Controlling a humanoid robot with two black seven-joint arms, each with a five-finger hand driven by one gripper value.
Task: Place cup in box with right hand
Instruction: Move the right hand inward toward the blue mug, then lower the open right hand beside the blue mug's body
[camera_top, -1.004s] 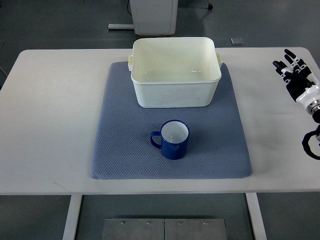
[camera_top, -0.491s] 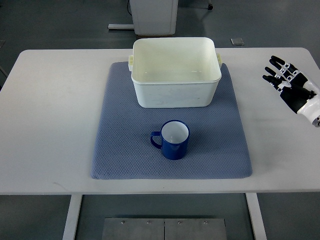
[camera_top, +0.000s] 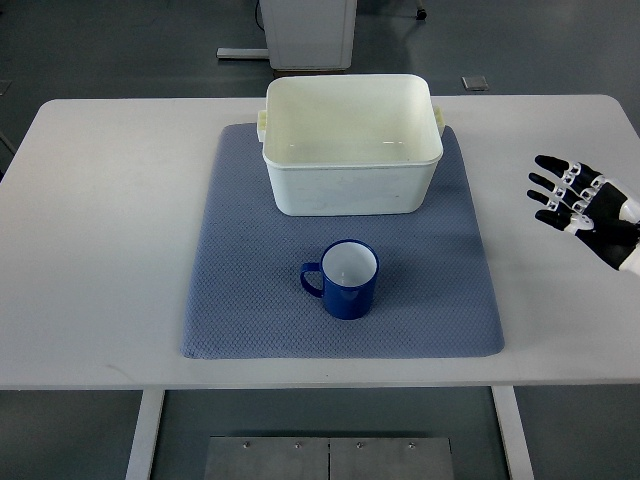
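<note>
Cup (camera_top: 343, 280) on mat (camera_top: 240, 300), before box (camera_top: 350, 190), seemingly apart.

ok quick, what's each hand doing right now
left hand: not in view.
right hand: open, fingers spread, holding nothing, over the table at the right edge, well clear of the blue cup.

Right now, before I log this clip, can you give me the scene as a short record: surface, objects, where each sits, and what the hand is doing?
surface: white table with a blue-grey textured mat laid on it
cup: dark blue enamel mug, white inside, upright on the mat, handle toward the picture's left
box: cream plastic tub, empty, on the mat's far part, beyond the cup and apart from it
right hand: black and white fingered hand, fingers spread, holding nothing, above the table right of the mat
left hand: not in view
task state: cup not yet grasped
</note>
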